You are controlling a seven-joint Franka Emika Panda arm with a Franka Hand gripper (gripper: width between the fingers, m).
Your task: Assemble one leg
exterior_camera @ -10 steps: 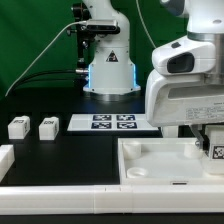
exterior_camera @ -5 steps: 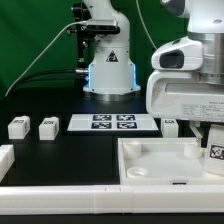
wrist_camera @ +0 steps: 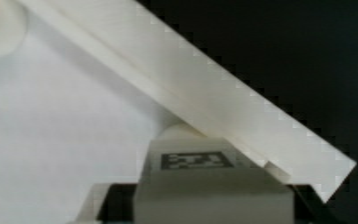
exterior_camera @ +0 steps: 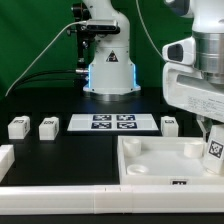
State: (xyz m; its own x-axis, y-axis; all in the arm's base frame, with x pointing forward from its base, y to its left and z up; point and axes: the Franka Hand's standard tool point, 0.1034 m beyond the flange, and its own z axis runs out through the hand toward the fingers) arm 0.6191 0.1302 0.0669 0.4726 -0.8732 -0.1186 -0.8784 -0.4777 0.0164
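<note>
My gripper [exterior_camera: 210, 138] is shut on a leg [exterior_camera: 214, 151], a stubby white block with a black-and-white tag. It holds the leg over the right corner of the large white tray-like piece [exterior_camera: 150, 150], at or just above its floor. In the wrist view the leg [wrist_camera: 197, 165] sits between my dark fingers [wrist_camera: 115, 202], close to the tray's raised wall [wrist_camera: 211, 90]. Three more legs stand on the black table: two at the exterior view's left [exterior_camera: 18, 127] [exterior_camera: 47, 127] and one behind the tray [exterior_camera: 170, 125].
The marker board [exterior_camera: 112, 122] lies behind the tray at the middle. The robot base [exterior_camera: 108, 70] stands at the back. A white part [exterior_camera: 5, 157] lies at the left edge. A white rail [exterior_camera: 60, 205] runs along the front.
The arm has moved toward the exterior view's right with the leg in its grip, uncovering the leg that stands behind the tray.
</note>
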